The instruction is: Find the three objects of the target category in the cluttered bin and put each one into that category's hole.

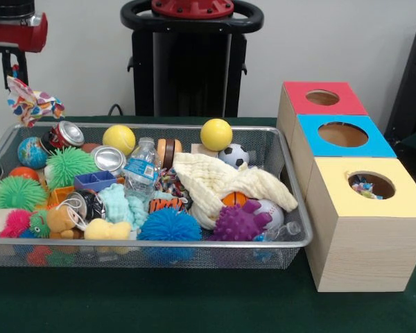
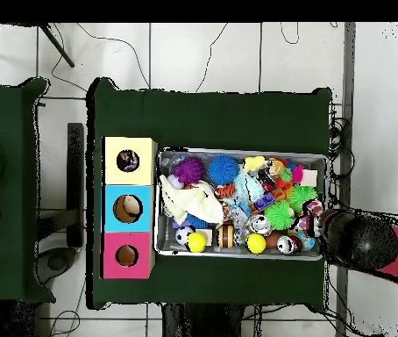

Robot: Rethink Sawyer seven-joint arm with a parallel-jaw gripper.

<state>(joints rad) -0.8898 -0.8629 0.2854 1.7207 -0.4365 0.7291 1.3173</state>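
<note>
My gripper (image 1: 15,72) hangs above the far left corner of the wire bin (image 1: 194,244), shut on a small patterned cloth (image 1: 29,103) that dangles clear of the clutter. A large cream cloth (image 1: 218,182) lies draped over toys in the bin's right half; in the overhead view that cream cloth (image 2: 189,200) sits near the boxes. The yellow-topped box (image 1: 364,229) has something colourful inside its hole (image 1: 369,186). From overhead, the arm's head (image 2: 360,241) covers the gripper at the bin's right end (image 2: 323,202).
Blue-topped (image 1: 343,135) and red-topped (image 1: 322,98) boxes stand behind the yellow one, right of the bin. The bin holds several balls, cans, a water bottle (image 1: 140,170) and spiky toys. A black stand (image 1: 191,62) is behind the table.
</note>
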